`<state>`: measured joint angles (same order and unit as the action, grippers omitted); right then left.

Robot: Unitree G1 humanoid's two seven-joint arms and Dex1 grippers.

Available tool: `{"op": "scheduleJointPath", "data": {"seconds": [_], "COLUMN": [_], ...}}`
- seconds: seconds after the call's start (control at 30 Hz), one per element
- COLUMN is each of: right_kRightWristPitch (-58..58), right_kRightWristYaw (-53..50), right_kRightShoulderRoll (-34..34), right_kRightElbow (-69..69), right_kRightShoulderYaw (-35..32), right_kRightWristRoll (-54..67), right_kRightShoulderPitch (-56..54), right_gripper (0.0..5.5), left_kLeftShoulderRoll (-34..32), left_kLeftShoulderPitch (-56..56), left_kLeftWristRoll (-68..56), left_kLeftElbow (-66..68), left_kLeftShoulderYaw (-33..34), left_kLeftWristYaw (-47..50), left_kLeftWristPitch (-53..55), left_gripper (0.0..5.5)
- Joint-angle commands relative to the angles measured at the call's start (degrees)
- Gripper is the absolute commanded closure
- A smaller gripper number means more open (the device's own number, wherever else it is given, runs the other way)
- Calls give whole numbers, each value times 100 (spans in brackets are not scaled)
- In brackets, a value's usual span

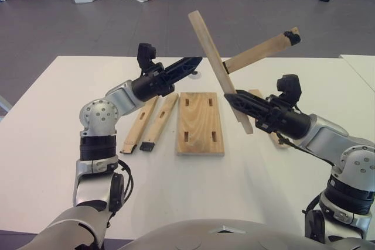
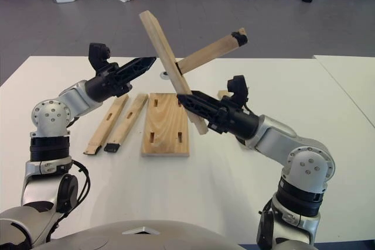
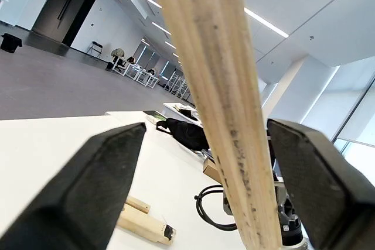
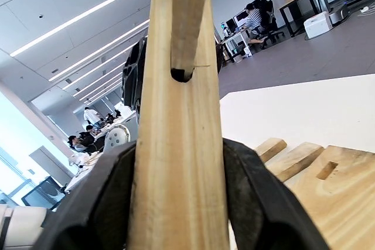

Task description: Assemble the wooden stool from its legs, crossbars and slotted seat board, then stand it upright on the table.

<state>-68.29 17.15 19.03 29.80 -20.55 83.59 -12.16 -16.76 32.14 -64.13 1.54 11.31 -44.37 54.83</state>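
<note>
— On the left of the table [image 1: 58, 144], what lies there?
— Two flat pieces side by side: the outer leg [image 1: 140, 124] and the inner leg [image 1: 161, 120]. Their long axes are parallel, running from near left to far right. The inner one has a dark cap on its near end.
— And the left gripper?
— The left gripper [image 1: 193, 61] hovers above them, pointing rightward. Its fingers [image 3: 88, 185] stand apart just short of the raised leg [image 1: 208, 42].
— The centre?
— The seat board [image 1: 200, 122] lies flat, four slots facing up, with its long axis running straight away from the robot.
— How does the raised leg stand?
— Tilted: its top leans left and its lower end points down to the right, by the board's right edge. I cannot tell whether that end touches anything. The crossbar [image 1: 261, 50] sits in the leg's slot and juts up to the right, dark tip outermost.
— Who holds it?
— The right gripper [image 1: 229, 95], pointing left, fingers clamped on the leg's lower half. Behind it, another wooden piece [image 1: 256, 93] lies on the table.
</note>
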Motion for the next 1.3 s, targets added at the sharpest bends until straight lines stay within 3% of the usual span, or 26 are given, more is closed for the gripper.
{"op": "scheduleJointPath", "data": {"seconds": [0.03, 0.47, 0.9, 1.13, 1.17, 1.3], "right_kRightWristPitch": [279, 668, 947, 1099, 1141, 1452], "right_kRightWristYaw": [-172, 182, 480, 83, 102, -177], "right_kRightShoulderRoll": [204, 1095, 1532, 1480, 1488, 1399], "right_kRightElbow": [58, 177, 172, -93, -90, -313], "right_kRightShoulderYaw": [223, 922, 1116, 1127, 1097, 945], "right_kRightWristRoll": [429, 484, 402, 413, 430, 156], "right_kRightShoulderPitch": [153, 615, 811, 869, 915, 1076], "right_gripper": [341, 341, 341, 341, 301, 238], "left_kLeftShoulderRoll": [-11, -8, -91, 58, 108, 79], "left_kLeftShoulderPitch": [23, -121, -421, -229, -120, 319], "left_kLeftWristRoll": [-220, -813, -1038, -1430, -1407, -736], "left_kLeftElbow": [-69, -185, -313, -202, -171, 189], "left_kLeftShoulderYaw": [75, 143, 127, 420, 486, 664], "left_kLeftWristYaw": [27, 34, 73, 446, 602, 1032], "left_kLeftWristPitch": [210, 709, 1034, 960, 828, 40], "left_gripper": [115, 115, 337, 345, 345, 345]}}
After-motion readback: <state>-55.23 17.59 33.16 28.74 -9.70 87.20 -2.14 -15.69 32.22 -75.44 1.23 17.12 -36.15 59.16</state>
